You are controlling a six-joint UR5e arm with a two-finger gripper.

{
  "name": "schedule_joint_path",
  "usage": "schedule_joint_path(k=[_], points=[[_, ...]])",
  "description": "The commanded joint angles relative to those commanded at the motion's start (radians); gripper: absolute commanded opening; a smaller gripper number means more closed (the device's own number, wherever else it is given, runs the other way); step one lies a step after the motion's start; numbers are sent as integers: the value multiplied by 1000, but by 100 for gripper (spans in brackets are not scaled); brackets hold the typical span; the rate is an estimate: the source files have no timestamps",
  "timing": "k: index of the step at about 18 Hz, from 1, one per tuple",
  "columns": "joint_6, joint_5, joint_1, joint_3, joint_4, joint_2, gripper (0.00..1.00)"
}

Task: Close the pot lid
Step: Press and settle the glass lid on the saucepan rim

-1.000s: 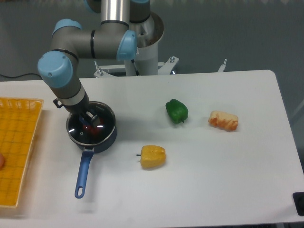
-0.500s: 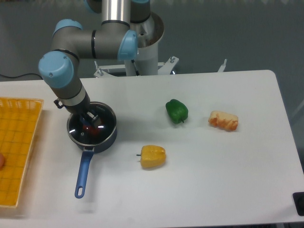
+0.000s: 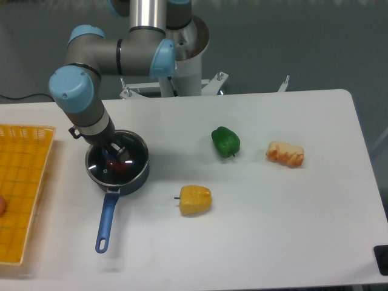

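Observation:
The dark pot point(image 3: 138, 176) with its long blue handle point(image 3: 107, 221) stands on the left part of the white table. The glass pot lid point(image 3: 97, 168) lies flat over the pot's mouth and shows small glints. Something red shows through the glass. My gripper point(image 3: 116, 151) reaches straight down over the lid's centre. Its fingers are close together where the knob sits. The blue knob itself is hidden by the fingers.
A yellow mesh basket point(image 3: 21, 182) stands at the left table edge, close to the pot. A yellow pepper point(image 3: 195, 199), a green pepper point(image 3: 225, 140) and an orange-white food item point(image 3: 285, 154) lie to the right. The robot base point(image 3: 182, 66) stands behind.
The arm has held still. The lid and pot have not moved.

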Motion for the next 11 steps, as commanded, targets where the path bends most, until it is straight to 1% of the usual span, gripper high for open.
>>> schedule_joint_path(k=[3,6,8,9,10,11], points=[[2,2,0,0,0,0,76],[2,2,0,0,-2,-2,76],[3,2,0,0,-2,-2,81],[5,2,0,0,0,-2,82],[6,2,2,3,0,-2,89],[6,2,2,8,0,-2,100]])
